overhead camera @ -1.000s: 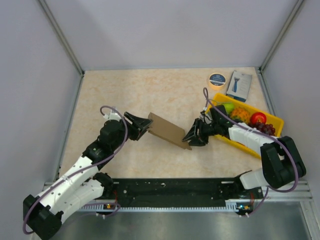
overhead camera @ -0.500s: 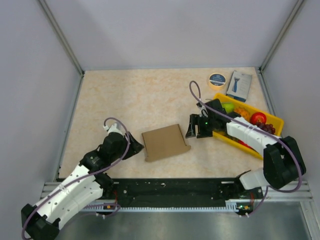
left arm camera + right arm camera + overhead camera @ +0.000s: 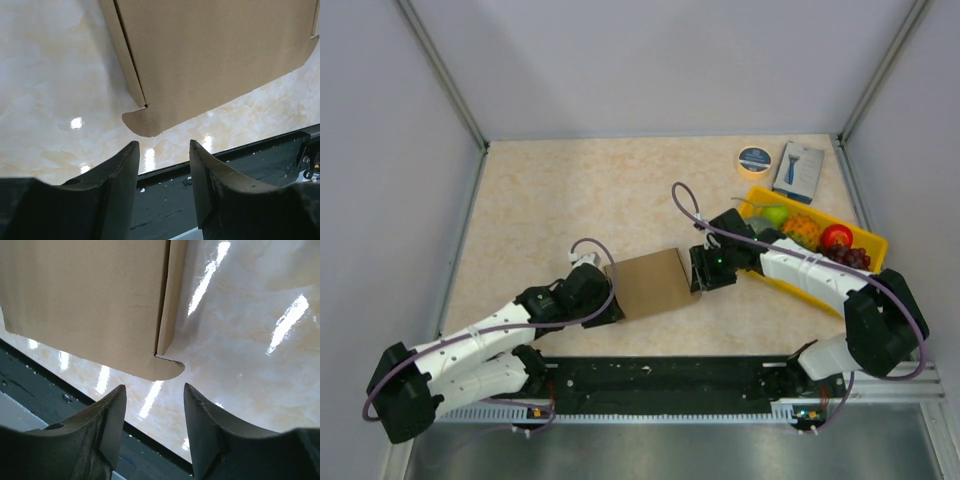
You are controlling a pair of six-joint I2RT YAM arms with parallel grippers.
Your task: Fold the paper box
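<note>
I see the paper box (image 3: pixel 650 284) lying flat on the bench (image 3: pixel 600 190), near the middle of its near edge, with a narrow creased strip along each short side. The left gripper (image 3: pixel 607 303) sits at the box's left side and the right gripper (image 3: pixel 699 270) at its right side. In both wrist views the jaws stand apart with nothing between them, and the cardboard lies just ahead of the fingertips.

Handling, as I judge it: the sheet is light, thin and fairly stiff. It will likely slide on the glossy surface and take a permanent crease if pinched hard. I take hold at an edge, close to a crease or at the rounded tab (image 3: pixel 142 122) jutting from the corner, not mid-panel.

Room: the far half of the bench is open. The black rail (image 3: pixel 660 375) runs just beside the box on the near side. The yellow tray (image 3: pixel 876 243) lies behind the right arm near the right edge, so I direct any sweep toward the centre.
</note>
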